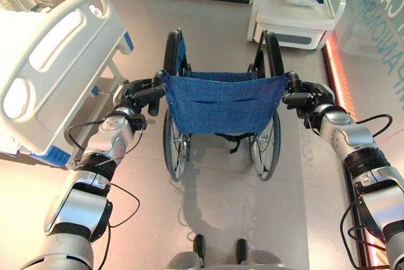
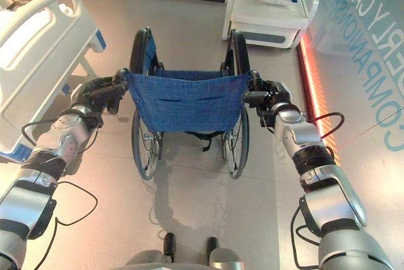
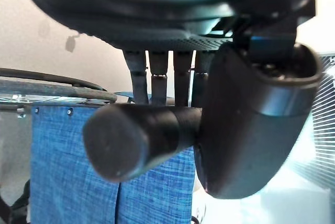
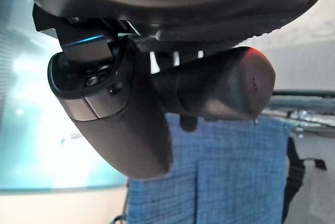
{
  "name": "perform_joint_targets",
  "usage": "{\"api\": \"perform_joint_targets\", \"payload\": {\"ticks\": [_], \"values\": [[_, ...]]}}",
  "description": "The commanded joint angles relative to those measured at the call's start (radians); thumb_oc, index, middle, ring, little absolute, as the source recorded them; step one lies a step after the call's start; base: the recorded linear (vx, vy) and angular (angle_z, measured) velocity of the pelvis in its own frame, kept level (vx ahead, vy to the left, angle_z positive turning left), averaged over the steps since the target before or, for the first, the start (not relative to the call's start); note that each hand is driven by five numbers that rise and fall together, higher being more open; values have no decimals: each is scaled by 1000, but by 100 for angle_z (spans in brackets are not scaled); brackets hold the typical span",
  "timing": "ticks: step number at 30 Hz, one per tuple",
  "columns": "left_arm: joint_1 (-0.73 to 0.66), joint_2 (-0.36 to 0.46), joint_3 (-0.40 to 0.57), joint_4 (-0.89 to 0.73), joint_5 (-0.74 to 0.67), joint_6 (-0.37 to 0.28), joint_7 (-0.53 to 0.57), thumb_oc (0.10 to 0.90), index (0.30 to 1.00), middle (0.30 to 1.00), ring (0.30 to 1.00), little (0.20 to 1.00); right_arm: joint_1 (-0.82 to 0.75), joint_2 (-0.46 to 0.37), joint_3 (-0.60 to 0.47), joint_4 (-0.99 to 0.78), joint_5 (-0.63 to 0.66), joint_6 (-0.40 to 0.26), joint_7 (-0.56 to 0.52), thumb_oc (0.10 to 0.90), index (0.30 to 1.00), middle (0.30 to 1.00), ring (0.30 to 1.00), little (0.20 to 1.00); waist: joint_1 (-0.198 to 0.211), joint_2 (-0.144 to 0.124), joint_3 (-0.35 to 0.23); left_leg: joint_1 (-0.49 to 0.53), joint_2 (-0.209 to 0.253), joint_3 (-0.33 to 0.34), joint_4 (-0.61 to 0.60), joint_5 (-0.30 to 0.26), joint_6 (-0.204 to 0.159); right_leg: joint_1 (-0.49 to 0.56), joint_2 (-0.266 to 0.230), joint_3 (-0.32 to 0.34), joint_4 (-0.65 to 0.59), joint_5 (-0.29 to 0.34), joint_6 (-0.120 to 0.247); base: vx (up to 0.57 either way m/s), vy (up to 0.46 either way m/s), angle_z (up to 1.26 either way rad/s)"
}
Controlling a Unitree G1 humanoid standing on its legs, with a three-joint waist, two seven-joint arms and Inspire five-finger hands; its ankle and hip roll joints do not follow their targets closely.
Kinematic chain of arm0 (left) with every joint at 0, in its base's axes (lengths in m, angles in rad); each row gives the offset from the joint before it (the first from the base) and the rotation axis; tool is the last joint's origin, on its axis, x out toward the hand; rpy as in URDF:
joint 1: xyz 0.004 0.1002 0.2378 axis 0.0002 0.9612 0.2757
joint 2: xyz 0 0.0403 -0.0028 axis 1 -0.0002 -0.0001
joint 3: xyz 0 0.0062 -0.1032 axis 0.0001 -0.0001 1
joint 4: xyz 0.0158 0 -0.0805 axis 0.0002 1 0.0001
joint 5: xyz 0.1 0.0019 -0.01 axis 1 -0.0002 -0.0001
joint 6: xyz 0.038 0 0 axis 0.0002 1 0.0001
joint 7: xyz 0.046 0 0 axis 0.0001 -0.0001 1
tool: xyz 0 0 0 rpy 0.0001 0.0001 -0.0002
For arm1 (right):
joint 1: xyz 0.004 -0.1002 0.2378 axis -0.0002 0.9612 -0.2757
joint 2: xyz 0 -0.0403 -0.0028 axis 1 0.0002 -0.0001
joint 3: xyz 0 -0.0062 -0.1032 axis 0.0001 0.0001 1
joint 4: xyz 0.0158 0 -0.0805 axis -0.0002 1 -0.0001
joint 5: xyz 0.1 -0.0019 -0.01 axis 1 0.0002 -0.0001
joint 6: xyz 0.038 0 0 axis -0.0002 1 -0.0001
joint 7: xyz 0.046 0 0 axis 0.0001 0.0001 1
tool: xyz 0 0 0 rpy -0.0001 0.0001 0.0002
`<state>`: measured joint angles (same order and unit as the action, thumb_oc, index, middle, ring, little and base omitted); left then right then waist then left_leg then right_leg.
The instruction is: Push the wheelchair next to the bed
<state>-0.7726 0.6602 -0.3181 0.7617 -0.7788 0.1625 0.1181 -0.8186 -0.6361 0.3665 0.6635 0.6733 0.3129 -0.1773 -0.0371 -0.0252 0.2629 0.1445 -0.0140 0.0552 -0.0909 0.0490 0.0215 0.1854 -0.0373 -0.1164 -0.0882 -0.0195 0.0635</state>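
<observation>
**Both hands on the handles, bed off to the left**

The wheelchair (image 1: 221,103) stands straight ahead, facing away. Left hand (image 1: 142,93) and right hand (image 1: 303,96) each curl round a push handle (image 3: 141,140). The bed (image 1: 53,68) lies left, just beside the left hand.

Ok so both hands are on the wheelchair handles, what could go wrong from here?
The bed stands close on the robot's left, so the wheelchair could catch the bed's frame. The left hand and right hand might push unevenly, veering it toward the white seat ahead.
</observation>
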Motion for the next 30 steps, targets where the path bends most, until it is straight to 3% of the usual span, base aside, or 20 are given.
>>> {"api": "perform_joint_targets", "payload": {"ticks": [1,4,8,10,11,15,26,30], "values": [[-190,-55,-99,-105,32,17,-108,635,653,653,653,653,-128,95,78,-192,24,-161,129,400,300,300,300,300,18,15,-108,20,-84,-3,13,-53,28,-49,26,-2,61,46,-12,0,0,0],[-209,-47,-124,-83,44,76,-130,626,639,639,639,639,-143,91,84,-180,33,-158,132,400,300,300,300,300,16,17,-108,18,-84,0,13,-52,28,-49,26,-3,58,49,-9,-36,-2,0],[-227,-46,-151,-66,-67,167,-215,543,514,514,514,514,-154,84,93,-178,56,-152,141,400,300,300,300,300,13,20,-108,18,-83,8,11,-49,26,-47,24,-8,52,54,-5,-28,-4,0],[-224,-52,-151,-65,-135,183,-240,504,455,455,455,455,-151,85,95,-179,67,-155,144,400,300,300,300,300,11,21,-108,19,-82,12,10,-49,24,-46,23,-10,51,55,-4,0,0,0],[-220,-57,-148,-67,-189,187,-240,444,366,366,366,366,-149,86,96,-180,72,-158,145,400,300,300,300,300,10,21,-108,20,-81,15,9,-49,23,-46,23,-11,50,56,-3,0,0,0],[-206,-89,-118,-74,-343,180,-208,408,312,312,312,312,-139,95,98,-180,63,-167,146,400,300,300,300,300,6,21,-107,25,-78,24,5,-51,21,-42,21,-16,46,58,0,0,0,0],[-157,-135,-64,-88,-327,166,-164,436,354,354,354,354,-135,117,89,-199,52,-155,123,400,300,300,300,300,11,15,-106,23,-78,23,5,-51,22,-44,16,-19,46,57,1,0,0,0],[-145,-145,-69,-99,-263,171,-173,507,460,460,460,460,-124,121,88,-206,45,-153,120,400,300,300,300,300,12,13,-105,24,-79,24,5,-50,22,-43,15,-20,45,60,2,0,0,0]]}}
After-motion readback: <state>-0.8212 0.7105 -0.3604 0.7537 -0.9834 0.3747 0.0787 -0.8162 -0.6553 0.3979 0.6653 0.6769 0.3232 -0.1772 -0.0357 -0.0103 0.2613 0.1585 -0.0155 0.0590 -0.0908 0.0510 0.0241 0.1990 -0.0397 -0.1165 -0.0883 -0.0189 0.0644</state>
